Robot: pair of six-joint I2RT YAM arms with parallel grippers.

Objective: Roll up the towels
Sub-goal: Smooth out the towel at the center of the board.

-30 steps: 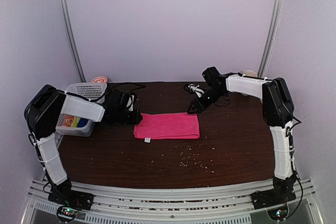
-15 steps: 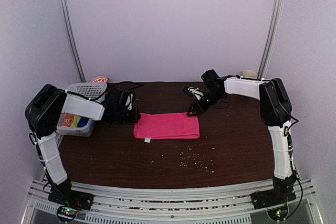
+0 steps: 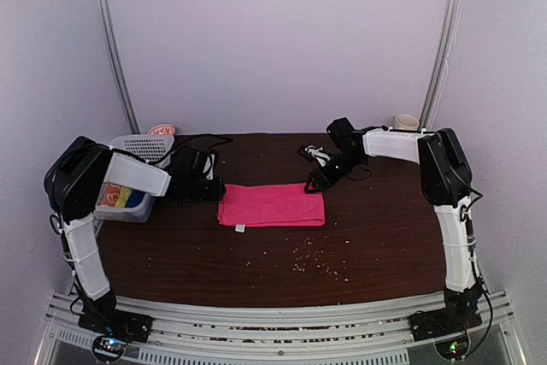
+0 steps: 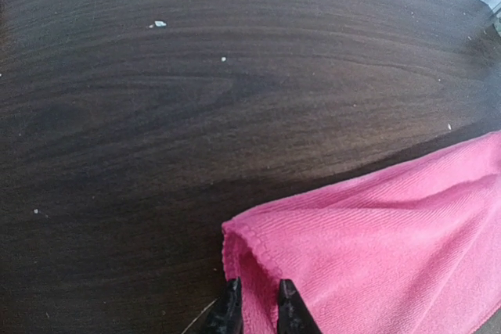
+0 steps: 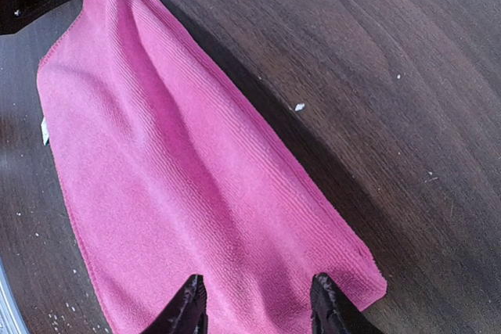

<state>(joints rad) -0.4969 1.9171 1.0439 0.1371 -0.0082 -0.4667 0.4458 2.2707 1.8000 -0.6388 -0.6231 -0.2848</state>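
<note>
Pink towel (finely ribbed), flat rectangle

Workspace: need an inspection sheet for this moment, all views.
Surface: dark wood table, pale crumbs scattered toward the front.
Job's things: pink towel lies flat, unrolled, white tag at its near left corner; second towel not identifiable.
Clutter: white basket at far left with something colourful inside; mug at far right.
Grippers: left gripper narrow, straddling the towel's left corner hem, grip unclear; right gripper open over the towel's right end.
Cables: black cable looped behind the left wrist.
Surroundings: plain pale walls, two metal posts.
</note>
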